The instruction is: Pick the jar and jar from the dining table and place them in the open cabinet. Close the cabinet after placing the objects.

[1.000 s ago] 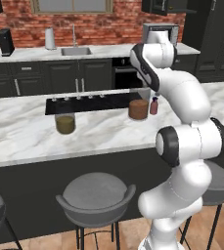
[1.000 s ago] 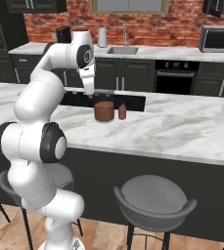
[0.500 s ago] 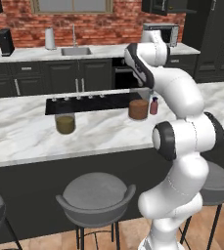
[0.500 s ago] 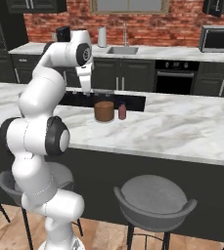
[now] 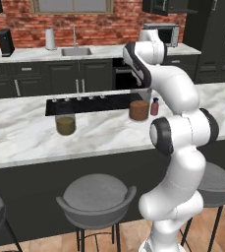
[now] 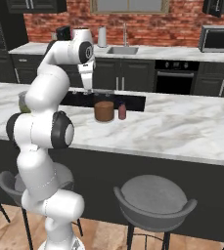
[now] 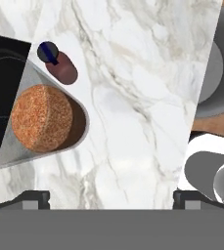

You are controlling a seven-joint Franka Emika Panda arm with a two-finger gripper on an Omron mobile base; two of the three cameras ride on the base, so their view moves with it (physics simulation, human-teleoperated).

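Note:
The jar with reddish-brown grainy filling (image 5: 139,110) (image 6: 103,111) (image 7: 42,124) stands on the dining table (image 5: 25,138) (image 6: 182,127) by the black cooktop (image 5: 94,103). The olive-yellow jar (image 5: 65,124) stands further left; in the right base view the arm mostly hides this jar (image 6: 21,101). My gripper (image 5: 145,94) (image 6: 88,88) (image 7: 111,200) hangs open above the marble, pointing down, just beside the reddish-brown jar and holding nothing. A black upper cabinet (image 5: 164,5) shows at the top edge; I cannot tell whether it is open.
A small dark-red bottle (image 5: 154,107) (image 6: 122,112) (image 7: 62,66) stands close beside the reddish-brown jar. Grey stools (image 5: 97,194) (image 6: 152,197) line the table's near side. Behind are a counter with a sink (image 5: 76,50) and a steel microwave (image 5: 165,32) (image 6: 218,38).
The arm's upper part has swung slightly left, taking the hand slightly farther from the reddish-brown jar. Both jars and the bottle stay where they were. The jaws stay open.

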